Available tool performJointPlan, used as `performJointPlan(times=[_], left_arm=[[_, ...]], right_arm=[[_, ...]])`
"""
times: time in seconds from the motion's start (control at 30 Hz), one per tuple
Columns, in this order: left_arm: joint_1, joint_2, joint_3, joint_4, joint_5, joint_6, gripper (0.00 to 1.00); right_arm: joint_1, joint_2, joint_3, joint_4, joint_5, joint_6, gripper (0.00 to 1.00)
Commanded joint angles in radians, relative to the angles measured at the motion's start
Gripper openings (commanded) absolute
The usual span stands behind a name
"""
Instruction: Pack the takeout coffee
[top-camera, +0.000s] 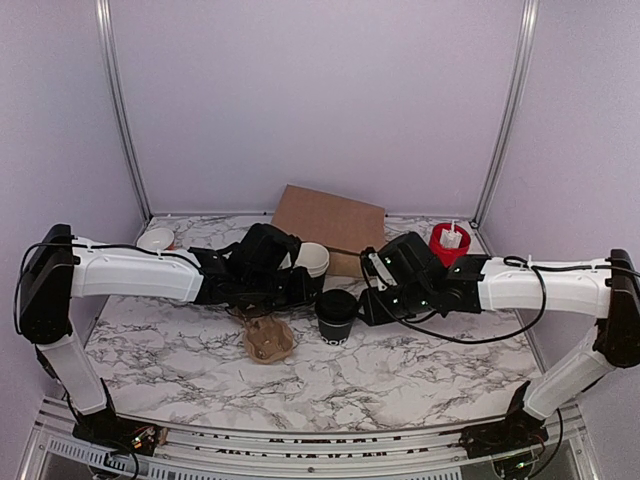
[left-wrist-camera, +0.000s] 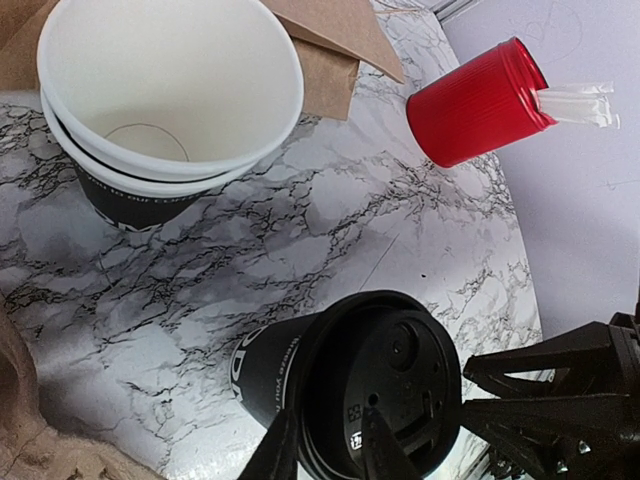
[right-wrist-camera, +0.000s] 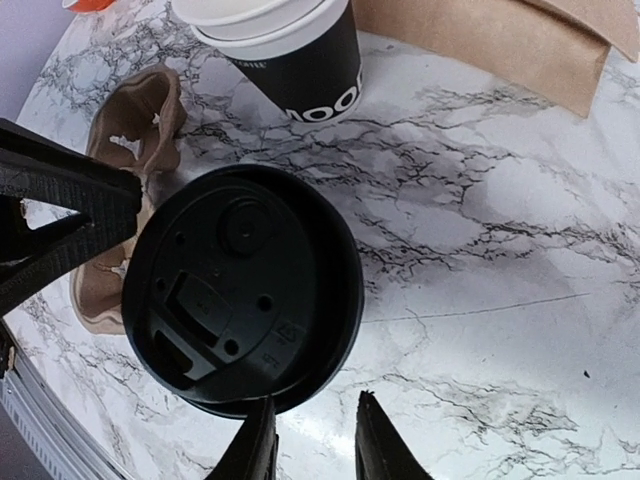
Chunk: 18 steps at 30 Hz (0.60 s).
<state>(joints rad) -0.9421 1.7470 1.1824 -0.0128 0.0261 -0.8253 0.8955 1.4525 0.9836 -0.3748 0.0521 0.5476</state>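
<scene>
The takeout coffee (top-camera: 336, 318) stands upright on the marble table, black lid on, between my two grippers. In the left wrist view its lid (left-wrist-camera: 390, 380) fills the bottom. My left gripper (left-wrist-camera: 330, 450) has its jaws a little apart, straddling the lid's rim with one fingertip beside the cup wall and one over the lid. In the top view the left gripper (top-camera: 308, 288) is just left of the cup. My right gripper (right-wrist-camera: 315, 440) is partly closed at the near edge of the lid (right-wrist-camera: 240, 285), and sits just right of the cup in the top view (top-camera: 368, 300).
A brown pulp cup carrier (top-camera: 268, 340) lies left of the cup. A stack of lidless white-rimmed black cups (top-camera: 313, 260) stands behind it. A brown paper bag (top-camera: 330, 222) lies at the back. A red cylinder (top-camera: 449, 245) stands at the back right. A small white round thing (top-camera: 155, 238) sits at the back left.
</scene>
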Motion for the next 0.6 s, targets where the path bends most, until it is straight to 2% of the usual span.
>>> performJointPlan(times=[0.0, 0.57], left_arm=[[0.005, 0.014, 0.008, -0.012, 0.000, 0.003, 0.24], [0.006, -0.001, -0.022, -0.012, -0.018, -0.010, 0.24]], right_arm=[[-0.017, -0.034, -0.021, 0.010, 0.004, 0.011, 0.26], [-0.042, -0.036, -0.031, 0.057, -0.019, 0.009, 0.27]])
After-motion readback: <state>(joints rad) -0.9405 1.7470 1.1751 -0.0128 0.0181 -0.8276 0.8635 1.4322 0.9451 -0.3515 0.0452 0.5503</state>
